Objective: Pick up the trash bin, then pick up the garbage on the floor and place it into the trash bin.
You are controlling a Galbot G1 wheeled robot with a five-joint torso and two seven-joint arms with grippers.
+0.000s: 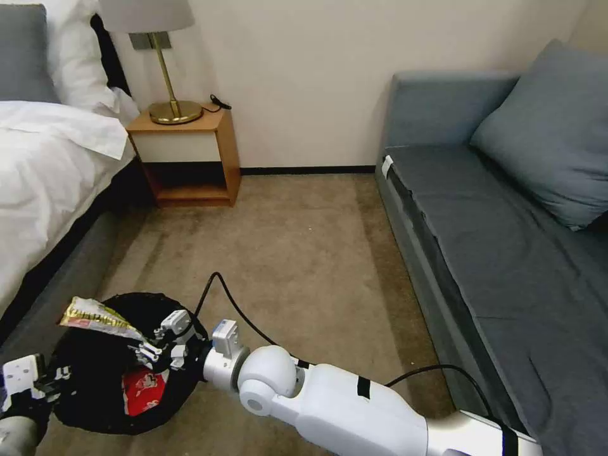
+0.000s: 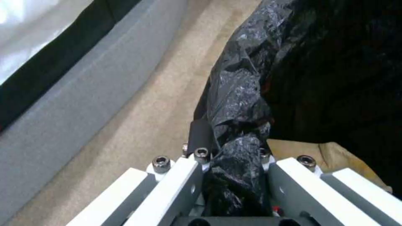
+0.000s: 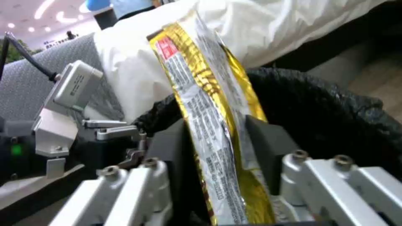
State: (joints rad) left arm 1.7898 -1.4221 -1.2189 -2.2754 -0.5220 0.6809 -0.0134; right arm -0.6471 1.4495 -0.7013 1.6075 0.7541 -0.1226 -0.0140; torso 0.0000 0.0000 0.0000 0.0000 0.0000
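Observation:
The trash bin (image 1: pixel 85 386), lined with a crinkled black bag, hangs low at my front left. My left gripper (image 1: pixel 45 379) is shut on its near rim, the bag (image 2: pixel 238 94) bunched between the fingers (image 2: pixel 190 175). Above the bin's opening my right gripper (image 1: pixel 147 350) is opening around the gold-silver snack wrapper (image 1: pixel 98 316), which sticks up and out between the pads (image 3: pixel 268 141). The wrapper (image 3: pixel 205 103) is over the black rim (image 3: pixel 326 113). A red-white carton (image 1: pixel 144 389) lies inside the bin, and a crumpled brown paper bag (image 2: pixel 335 157) also lies in it.
A white-sheeted bed (image 1: pixel 50 171) runs along the left, close to the bin. A wooden nightstand (image 1: pixel 187 158) with a brass lamp (image 1: pixel 168 95) stands at the back wall. A grey sofa (image 1: pixel 506 253) fills the right side. Tan carpet (image 1: pixel 297 253) lies open between them.

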